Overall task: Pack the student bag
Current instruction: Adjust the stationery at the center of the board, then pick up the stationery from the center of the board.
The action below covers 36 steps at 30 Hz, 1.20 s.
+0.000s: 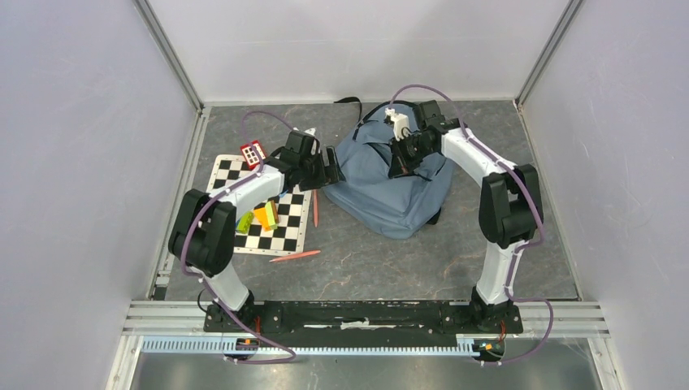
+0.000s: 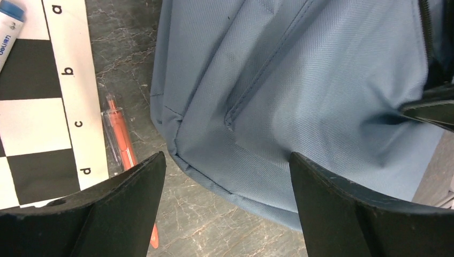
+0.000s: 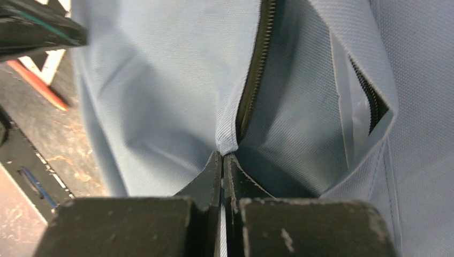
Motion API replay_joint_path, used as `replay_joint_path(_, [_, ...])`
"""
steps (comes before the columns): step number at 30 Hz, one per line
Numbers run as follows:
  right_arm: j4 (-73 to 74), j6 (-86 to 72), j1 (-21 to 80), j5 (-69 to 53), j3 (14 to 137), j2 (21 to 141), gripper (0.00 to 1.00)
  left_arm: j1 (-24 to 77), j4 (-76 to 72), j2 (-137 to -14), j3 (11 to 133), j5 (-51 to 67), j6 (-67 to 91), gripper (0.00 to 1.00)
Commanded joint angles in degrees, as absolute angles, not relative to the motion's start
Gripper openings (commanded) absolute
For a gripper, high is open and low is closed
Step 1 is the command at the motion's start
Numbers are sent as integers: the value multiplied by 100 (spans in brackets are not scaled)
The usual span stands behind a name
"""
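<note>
Right end effector: jaws pressed together on a fold of the student bag, at the near end of its dark zipper, with the opening parted just ahead of the tips. Left end effector: jaws wide, nothing held, poised just off the bag's side seam, orange pen on the worktop beside one tip. Packing judged barely begun: nothing visible inside the bag; coloured blocks, red case and a second pen unpacked on or near the checkered board, behind the left end effector. Both arms reaching forward, elbows bent, wrists tipped toward the bag.
</note>
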<state>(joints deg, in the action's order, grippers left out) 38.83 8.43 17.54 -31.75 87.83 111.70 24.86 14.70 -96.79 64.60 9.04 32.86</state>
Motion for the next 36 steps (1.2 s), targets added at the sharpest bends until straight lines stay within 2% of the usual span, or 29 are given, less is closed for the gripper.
replay_joint_path(1, [4191, 316, 1949, -3736, 9277, 10635, 0, 2500, 1161, -9765, 6667, 1003, 3523, 90])
replay_joint_path(8, [3557, -198, 1997, -4042, 8958, 10104, 0, 2500, 989, -9954, 6855, 1067, 3540, 90])
replay_joint_path(15, [2614, -727, 1993, -4304, 8575, 9844, 0, 2468, 998, -9465, 6882, 631, 3292, 93])
replay_joint_path(25, [2587, -653, 1995, -3918, 8563, 9910, 0, 2386, 1868, -8939, 6424, 28, 3180, 97])
replay_joint_path(29, [2571, -644, 2000, -3689, 8518, 9872, 0, 2388, 2280, -8877, 6065, -600, 3247, 92])
replay_joint_path(36, [2550, -634, 1995, -3613, 8446, 9896, 0, 2434, 2250, -9228, 5927, -522, 3035, 66])
